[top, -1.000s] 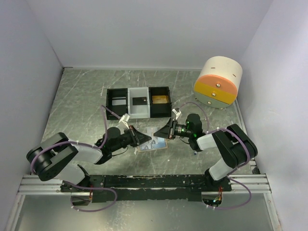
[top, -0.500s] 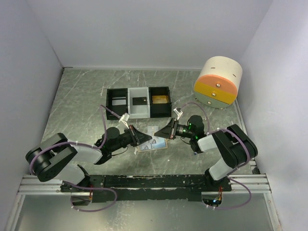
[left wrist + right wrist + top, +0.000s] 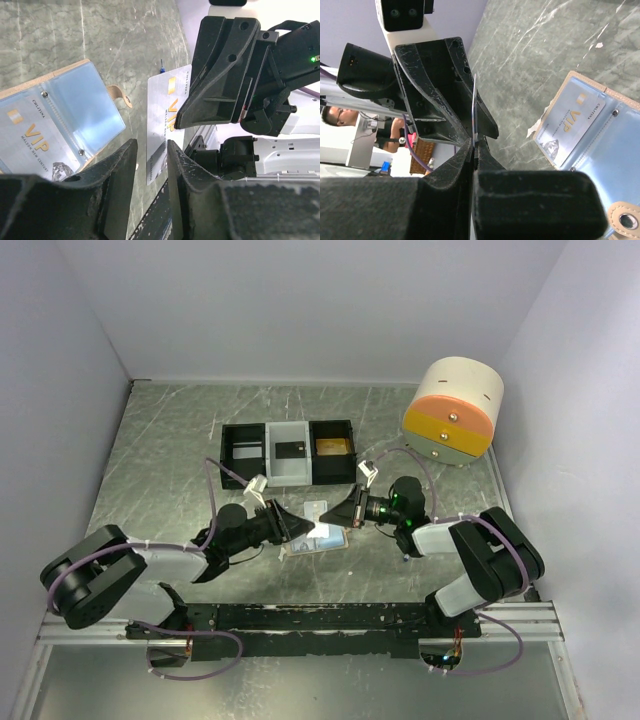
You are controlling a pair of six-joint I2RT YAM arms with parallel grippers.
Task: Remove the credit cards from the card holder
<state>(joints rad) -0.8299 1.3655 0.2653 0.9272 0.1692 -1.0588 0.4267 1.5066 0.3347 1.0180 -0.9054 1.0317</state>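
Grey marbled table (image 3: 170, 440), white walls. Card holder (image 3: 65, 115) lying open and flat between both grippers, second card (image 3: 30, 140) in its pocket. Left gripper (image 3: 152, 145) parted, holding nothing. Right gripper (image 3: 474, 142) pinching silver card (image 3: 167, 110) upright.

Tan card holder (image 3: 85, 105) lies open, VIP card (image 3: 30, 140) inside; silver card (image 3: 162, 125) out, just beside it.

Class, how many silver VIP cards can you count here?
2. One card stands pinched in the right gripper; the other card sits in the open card holder's clear pocket. More may hide behind it.
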